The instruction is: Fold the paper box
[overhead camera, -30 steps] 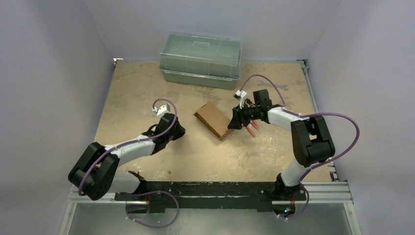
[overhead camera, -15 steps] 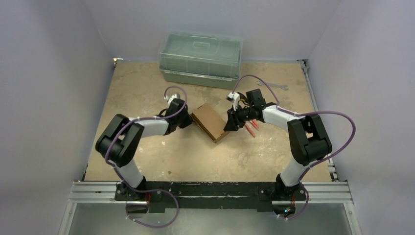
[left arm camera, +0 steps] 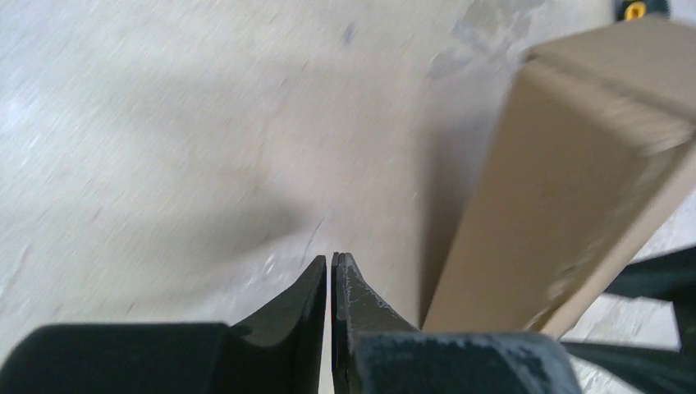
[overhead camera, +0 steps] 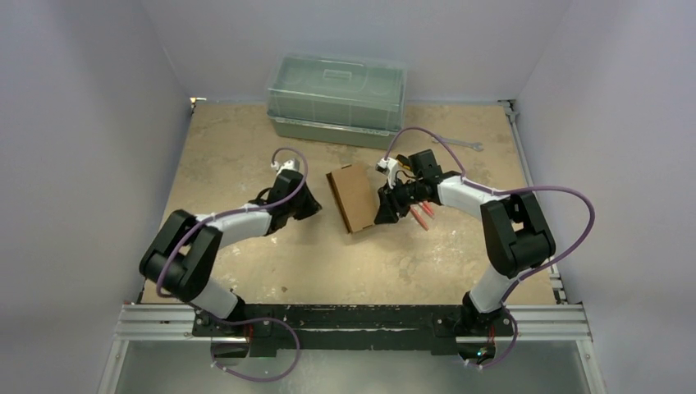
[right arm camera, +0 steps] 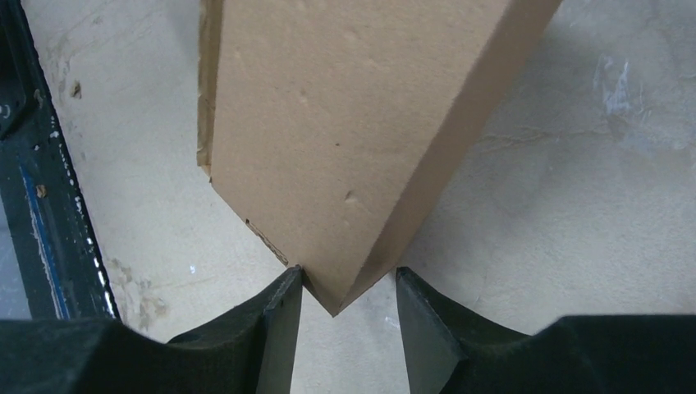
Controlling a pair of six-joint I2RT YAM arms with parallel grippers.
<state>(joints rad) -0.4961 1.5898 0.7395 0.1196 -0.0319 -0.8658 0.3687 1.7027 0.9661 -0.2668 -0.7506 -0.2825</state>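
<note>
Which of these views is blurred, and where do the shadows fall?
Left wrist view: the table and the paper box are smeared by motion blur, the left gripper is crisp, and a dark shadow lies on the table beside the box. Right wrist view: sharp, small dents in the cardboard are readable. Top external view: sharp, soft even light, only faint shadows.

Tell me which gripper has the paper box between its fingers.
The right gripper: a corner of the paper box sits between its parted fingers. The left gripper is shut on nothing, beside the box.
</note>
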